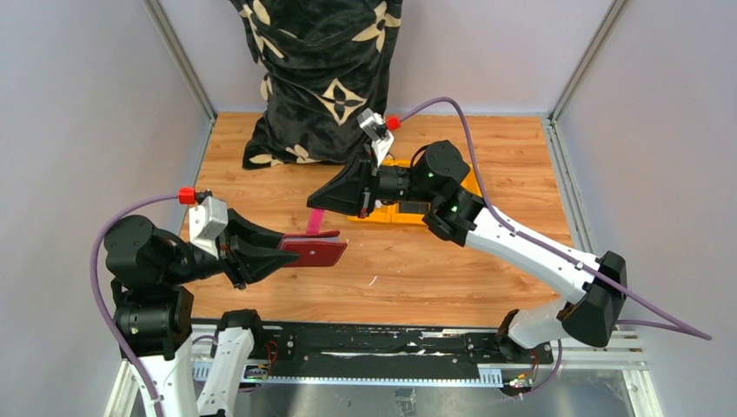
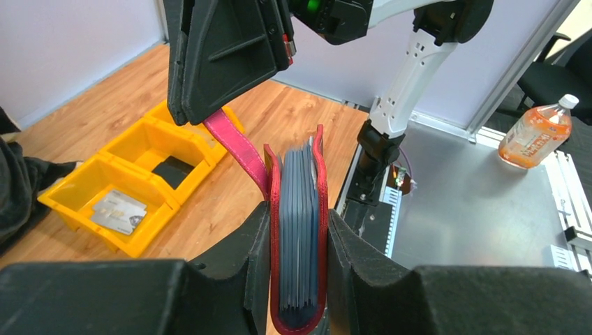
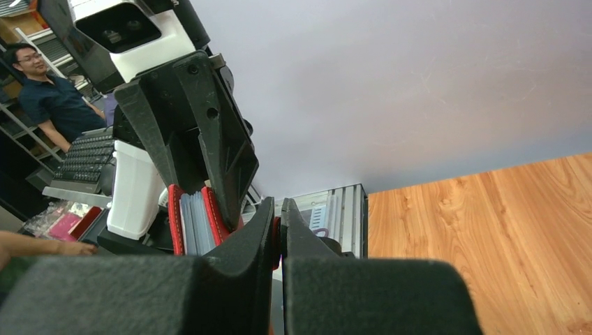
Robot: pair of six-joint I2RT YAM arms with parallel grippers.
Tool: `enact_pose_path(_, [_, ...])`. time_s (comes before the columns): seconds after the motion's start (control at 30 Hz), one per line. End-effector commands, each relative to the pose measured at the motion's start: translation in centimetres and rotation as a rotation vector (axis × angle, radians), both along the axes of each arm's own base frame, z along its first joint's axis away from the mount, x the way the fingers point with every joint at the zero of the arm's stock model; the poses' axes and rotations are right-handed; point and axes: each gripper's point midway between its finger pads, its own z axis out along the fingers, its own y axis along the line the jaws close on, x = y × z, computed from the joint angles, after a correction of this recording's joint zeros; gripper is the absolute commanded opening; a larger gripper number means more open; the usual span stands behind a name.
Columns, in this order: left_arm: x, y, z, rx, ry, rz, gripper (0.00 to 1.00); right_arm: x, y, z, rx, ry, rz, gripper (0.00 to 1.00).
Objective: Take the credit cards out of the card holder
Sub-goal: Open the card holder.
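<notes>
My left gripper (image 1: 291,250) is shut on the dark red card holder (image 1: 318,253) and holds it above the table. In the left wrist view my jaws (image 2: 299,216) squeeze its two red covers (image 2: 321,174), with the grey sleeves edge-on between them. I cannot make out any cards inside. My right gripper (image 1: 318,211) is shut on the holder's pink strap tab (image 2: 241,148) and holds it up and away from the cover. In the right wrist view the strap (image 3: 277,241) shows red between my closed fingers, with the holder (image 3: 192,222) behind. Pale credit cards lie in the yellow bin.
The yellow three-compartment bin (image 2: 150,136) stands on the table under my right arm, with a dark item (image 2: 171,168) in its middle part. A black patterned cloth (image 1: 322,69) stands at the back. An orange bottle (image 2: 541,132) stands off the table.
</notes>
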Motion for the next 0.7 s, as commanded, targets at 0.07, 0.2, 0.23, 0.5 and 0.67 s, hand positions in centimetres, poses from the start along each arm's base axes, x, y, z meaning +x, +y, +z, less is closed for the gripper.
enact_pose_path(0.07, [-1.1, -0.2, 0.0, 0.0, -0.012, -0.025, 0.01, -0.2, -1.3, 1.3, 0.026, -0.053, -0.031, 0.0])
enact_pose_path(0.2, [-1.1, -0.2, 0.4, -0.001, -0.01, -0.033, 0.0, -1.4, -1.1, 0.8, 0.034, -0.089, 0.005, 0.17])
enact_pose_path(0.23, [-1.1, -0.2, 0.4, -0.002, -0.01, -0.035, 0.0, -1.6, -1.0, 0.6, 0.036, -0.093, 0.014, 0.22])
enact_pose_path(0.5, [-1.4, -0.3, 0.6, -0.004, -0.006, -0.044, 0.0, -2.0, -0.6, 0.3, 0.05, -0.107, 0.04, 0.37])
enact_pose_path(0.67, [-1.5, -0.3, 0.6, -0.003, -0.013, -0.043, 0.0, -2.3, -0.4, 1.0, 0.073, -0.104, 0.063, 0.07])
